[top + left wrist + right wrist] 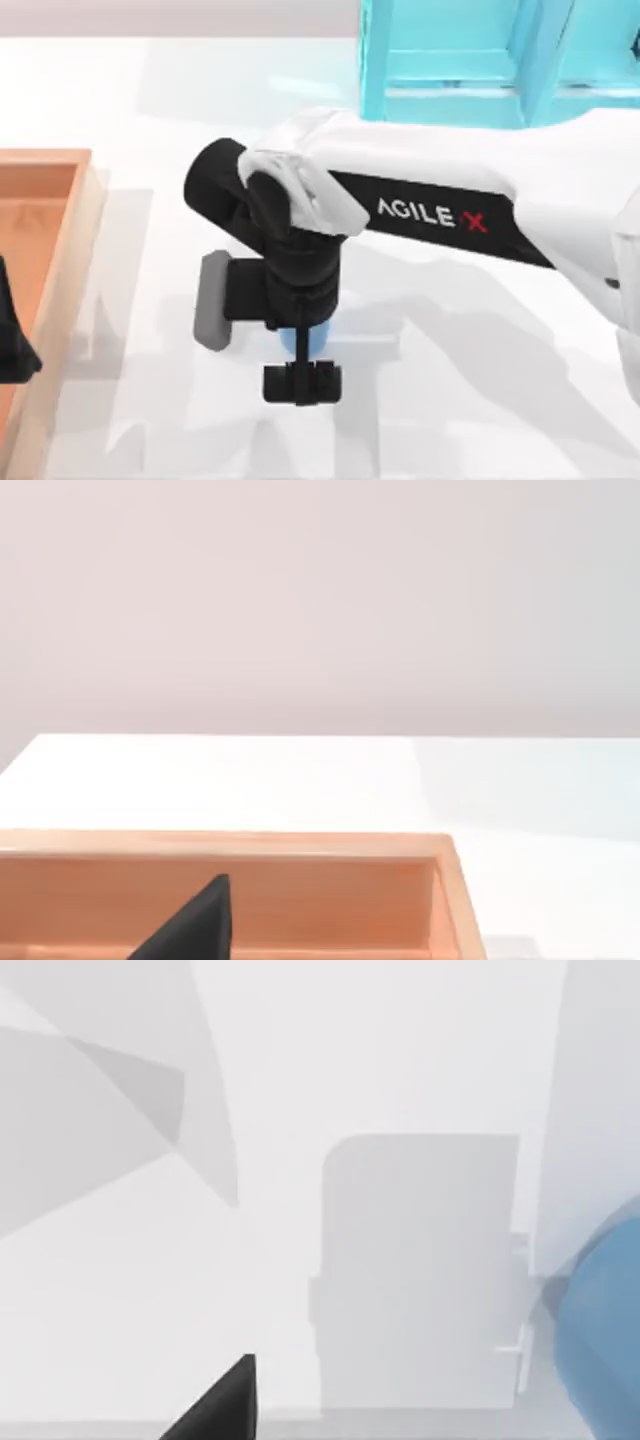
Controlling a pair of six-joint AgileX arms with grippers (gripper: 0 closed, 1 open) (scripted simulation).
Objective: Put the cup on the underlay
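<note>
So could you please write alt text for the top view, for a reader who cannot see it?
The right arm reaches across the white table, its gripper pointing down over a mostly hidden blue cup. A wooden tray sits at the left edge, a turquoise frame at the back.

white arm (560, 190), black agilex band

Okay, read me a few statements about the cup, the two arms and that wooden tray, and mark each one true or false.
1. The right arm's tool is over the middle of the table. True.
2. The cup is red. False: it is blue, mostly hidden under the right arm.
3. The wooden tray sits at the table's left edge. True.
4. The left arm's tool is above the cup. False: it is parked over the tray.
</note>
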